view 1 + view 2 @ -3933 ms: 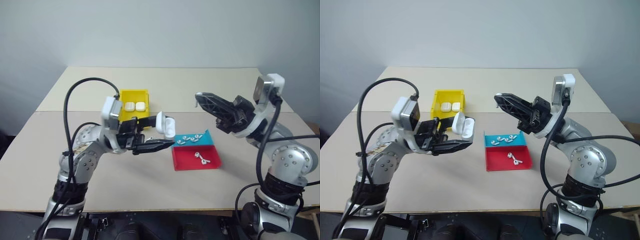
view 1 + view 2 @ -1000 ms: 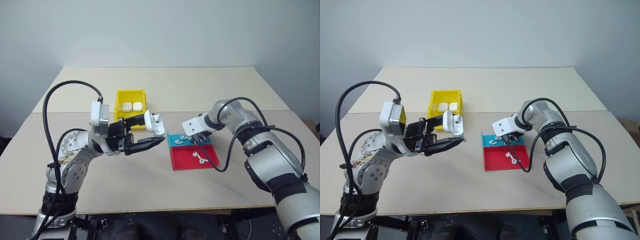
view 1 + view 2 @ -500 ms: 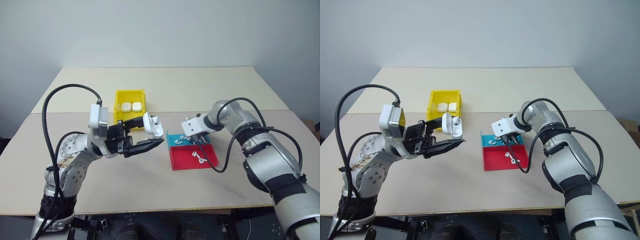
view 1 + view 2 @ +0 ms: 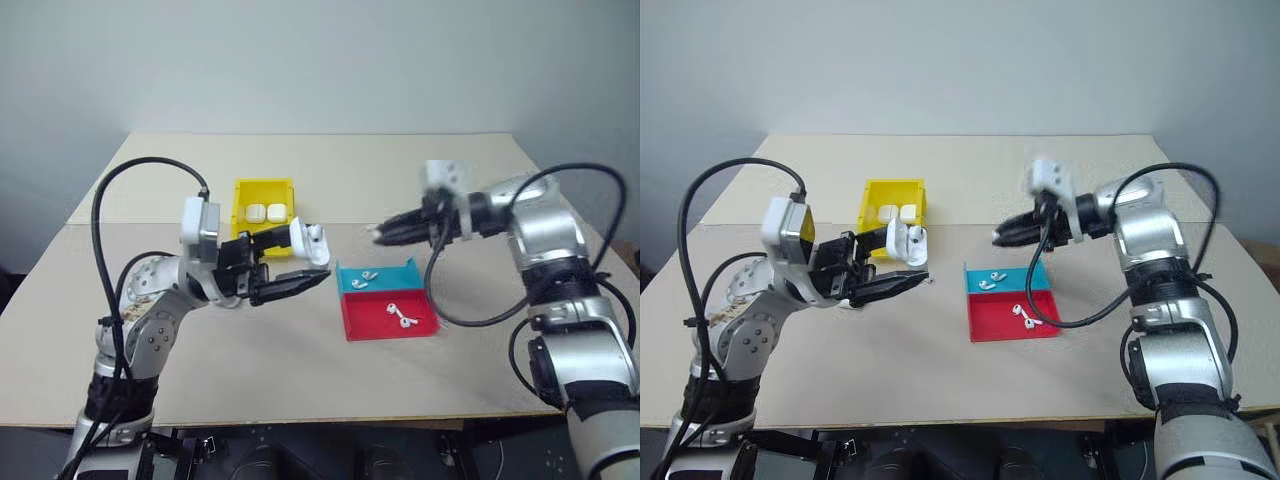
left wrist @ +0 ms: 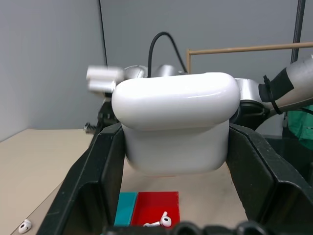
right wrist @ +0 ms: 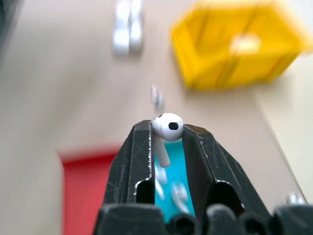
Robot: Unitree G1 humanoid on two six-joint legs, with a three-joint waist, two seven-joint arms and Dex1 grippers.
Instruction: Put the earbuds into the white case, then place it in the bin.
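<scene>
My left gripper (image 4: 298,262) is shut on the white case (image 4: 308,243), held above the table with its lid tipped open; its rounded body (image 5: 176,122) sits between the two black fingers. My right gripper (image 4: 384,235) hangs over the blue tray, pointing left toward the case. It is shut on one of the earbuds (image 6: 167,128), pinched at the fingertips with the stem hanging down. More earbuds lie in the blue tray (image 4: 367,275) and in the red tray (image 4: 400,315). The yellow bin (image 4: 263,184) stands behind the left gripper and holds two closed white cases (image 4: 266,212).
The blue tray (image 4: 405,272) sits just behind the red tray (image 4: 420,325) in the middle of the table. A loose earbud (image 5: 24,226) lies on the table near the left gripper. The right arm's black cable loops down beside the trays.
My right gripper has come up out of the blue tray with an earbud and turned to point left toward the case. The left gripper and the case have stayed put.
</scene>
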